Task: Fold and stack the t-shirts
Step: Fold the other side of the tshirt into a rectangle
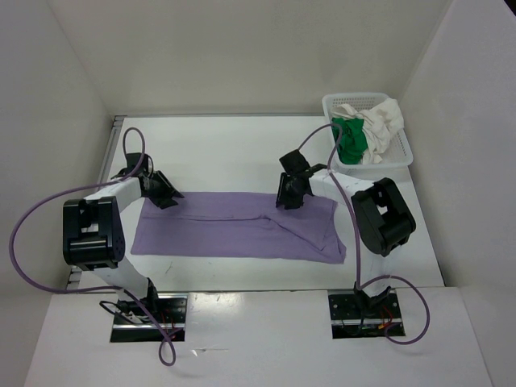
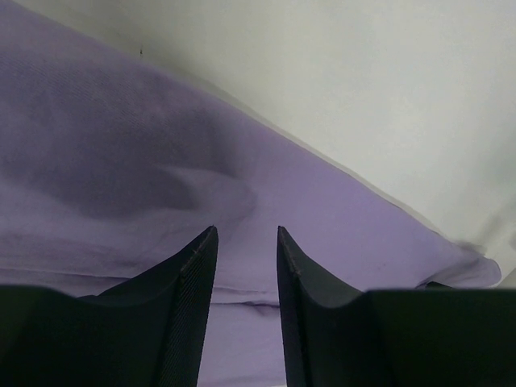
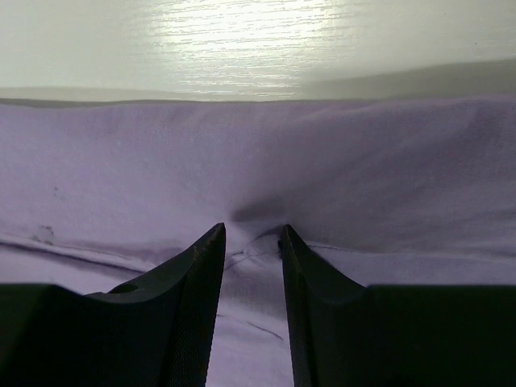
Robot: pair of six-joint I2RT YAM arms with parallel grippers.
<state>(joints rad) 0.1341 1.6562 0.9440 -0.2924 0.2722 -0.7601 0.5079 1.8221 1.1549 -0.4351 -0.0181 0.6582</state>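
The left fingers [image 2: 181, 314] and right fingers [image 3: 189, 314] stand parted, gripping nothing, at the far edge of the purple shirt [image 1: 242, 230]. It lies as a long band across the desk [image 1: 234, 153], which I judge suits a crosswise fold. The green shirt [image 1: 351, 139] and white shirt [image 1: 382, 121] sit in the basket [image 1: 403, 155], far right corner. White walls [image 1: 242, 56] enclose the desk.

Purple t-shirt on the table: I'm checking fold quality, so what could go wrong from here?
The pale purple cloth t-shirt puckers at the tips of the open right hand; pulling away might snag it and undo the fold. The open left hand sits equally low over it. Its right end lies skewed, so the next fold may come out uneven.
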